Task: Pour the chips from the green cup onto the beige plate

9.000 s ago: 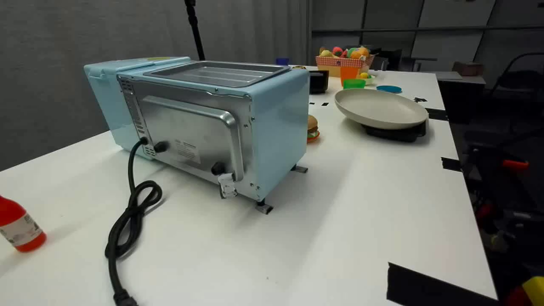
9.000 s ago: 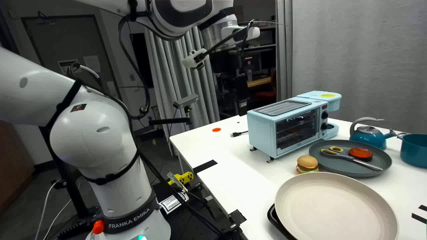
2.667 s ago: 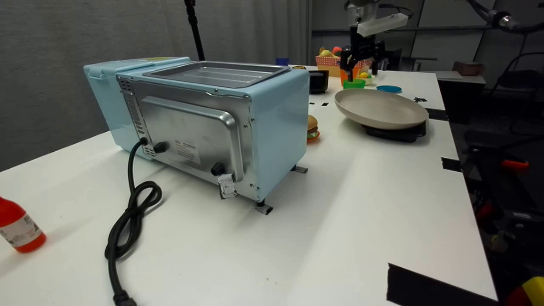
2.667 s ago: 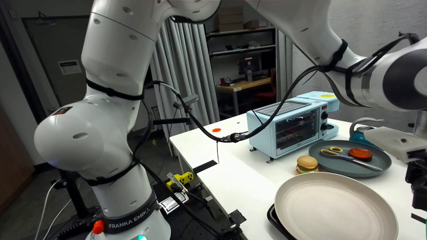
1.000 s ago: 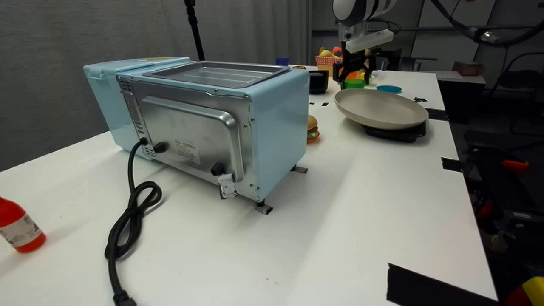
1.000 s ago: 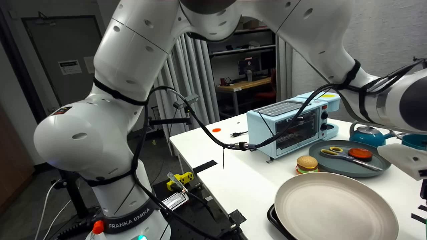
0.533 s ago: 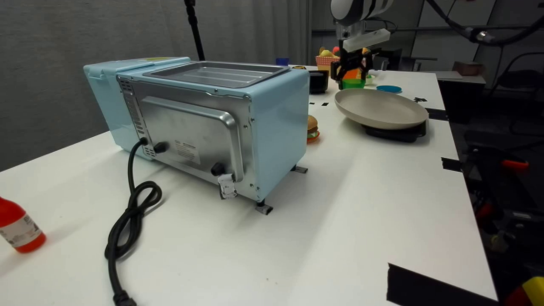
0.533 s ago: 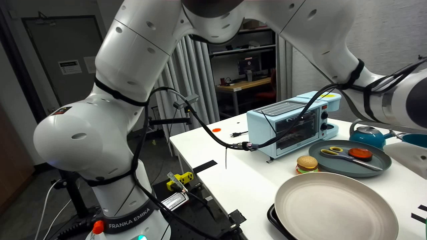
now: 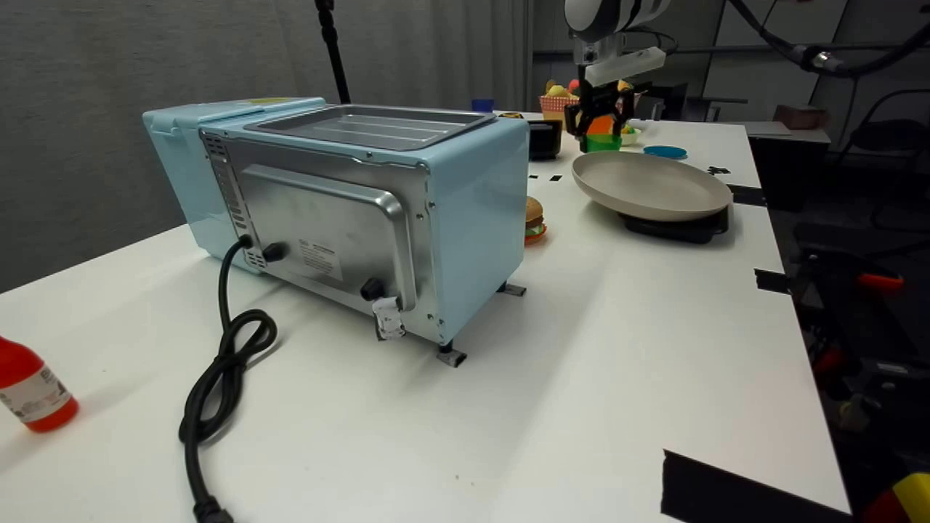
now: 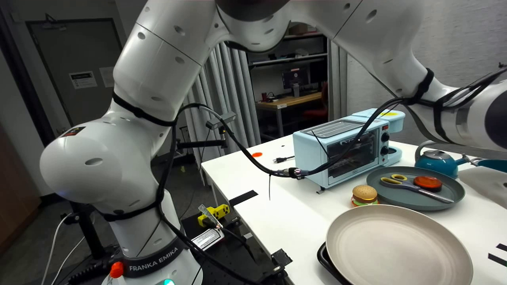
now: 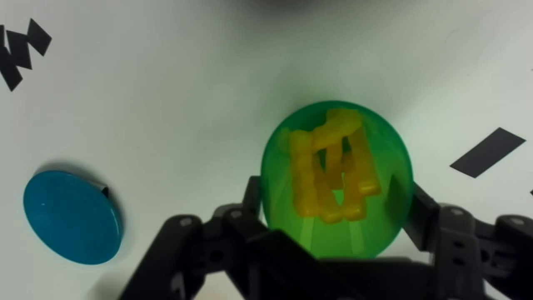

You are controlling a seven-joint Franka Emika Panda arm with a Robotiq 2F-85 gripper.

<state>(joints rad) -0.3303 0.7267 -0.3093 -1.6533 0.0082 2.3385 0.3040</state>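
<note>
Scissors (image 10: 414, 187) lie w/ red disc (image 10: 427, 182) on gray plate (image 10: 406, 201) nr burger (image 10: 365, 194).

open table (image 11: 179, 125) between green cup (image 11: 335, 239) and blue disc (image 11: 73, 216), beige plate (image 9: 650, 185) — seemingly — close

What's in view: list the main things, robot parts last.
chips: several, yellow, in green cup
green cup: 1, green, near beige plate
beige plate: 1, beige, on black base
oven: 1, pale blue, on table
burger: 1, brown, beside grey plate
scissors: 1, grey-yellow, on grey plate
puck: 1, red, beside scissors
kettle: 1, blue, near grey plate
disc: 1, blue, near green cup
orange cup: 1, orange, near green cup
basket: 1, red-checked, beyond orange cup
bottle: 1, red, behind oven
arm: 1, white, over table
gripper: 1, black, around green cup
</note>
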